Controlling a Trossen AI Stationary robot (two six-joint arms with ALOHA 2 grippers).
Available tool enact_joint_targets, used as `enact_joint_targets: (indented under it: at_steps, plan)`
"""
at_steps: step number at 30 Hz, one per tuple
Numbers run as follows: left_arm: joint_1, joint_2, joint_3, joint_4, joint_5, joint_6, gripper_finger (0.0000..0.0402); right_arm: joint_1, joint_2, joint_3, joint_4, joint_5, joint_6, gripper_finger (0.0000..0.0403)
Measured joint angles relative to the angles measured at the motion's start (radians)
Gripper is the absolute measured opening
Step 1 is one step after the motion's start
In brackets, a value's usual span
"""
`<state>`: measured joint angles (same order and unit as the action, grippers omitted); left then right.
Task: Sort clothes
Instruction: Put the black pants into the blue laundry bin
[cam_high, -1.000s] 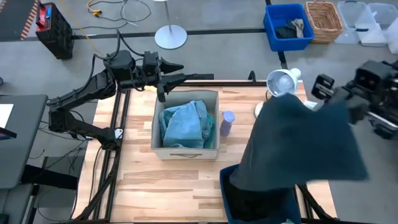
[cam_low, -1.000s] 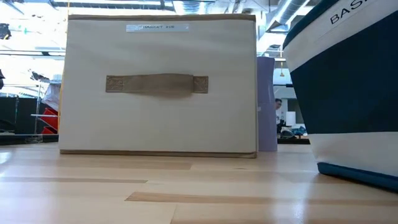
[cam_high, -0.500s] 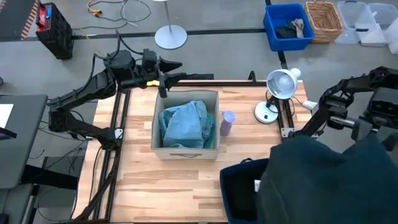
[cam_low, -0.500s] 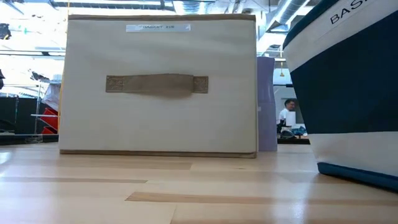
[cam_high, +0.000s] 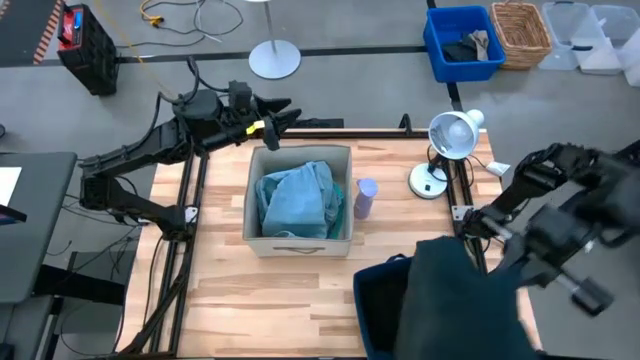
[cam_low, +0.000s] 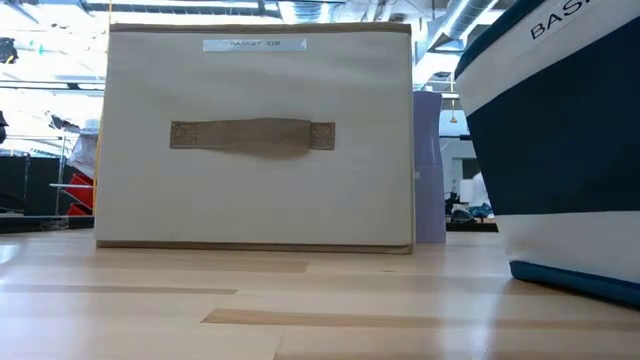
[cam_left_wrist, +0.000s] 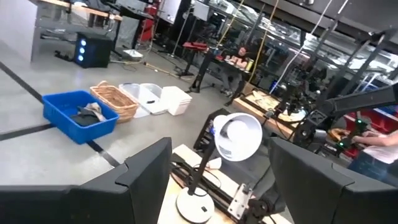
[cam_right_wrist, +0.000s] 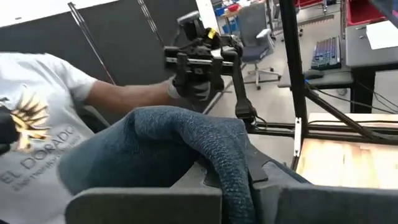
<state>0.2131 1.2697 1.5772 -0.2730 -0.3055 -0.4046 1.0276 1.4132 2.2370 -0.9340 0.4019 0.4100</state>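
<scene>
Two containers sit on the wooden table (cam_high: 220, 290): a beige fabric box (cam_high: 299, 202) at its middle, holding a bright turquoise garment (cam_high: 296, 198) bunched inside, and a dark navy soft-sided bin (cam_high: 380, 305) at the near right edge, its opening largely covered by a dark green garment (cam_high: 460, 300). A lilac cup (cam_high: 365, 197) stands just beside the beige box, and a white desk lamp (cam_high: 445, 140) stands near the table's far right. The right gripper (cam_right_wrist: 233, 171) is clenched on the dark green garment, whose fold is pinched between its fingers and drapes down over the bin. The left gripper (cam_high: 275, 122) hovers beyond the box's far rim, fingers spread and holding nothing.
</scene>
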Motion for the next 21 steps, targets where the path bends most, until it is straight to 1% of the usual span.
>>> enact_joint_targets:
  at_steps: [4,7,11,17,21]
  plan:
    - [-0.025,0.0,0.0,0.0,-0.005,0.019,0.0261,-0.01,0.033,-0.052,0.015,-0.006,-0.014,0.0017]
    - [-0.04,-0.01,0.0,-0.001,-0.001,0.042,0.0261,-0.01,0.049,-0.116,0.09,-0.003,-0.027,0.0017]
    - [-0.052,-0.04,0.0,-0.003,0.021,0.063,0.0261,-0.018,0.031,-0.274,0.206,0.072,-0.032,0.0017]
    - [-0.074,-0.112,0.0,-0.065,0.04,0.074,0.0261,-0.029,-0.039,-0.624,0.482,0.194,0.152,0.0016]
    - [-0.098,-0.166,0.0,-0.137,0.04,0.079,0.0261,0.019,-0.087,-0.839,0.608,0.275,0.348,0.0016]
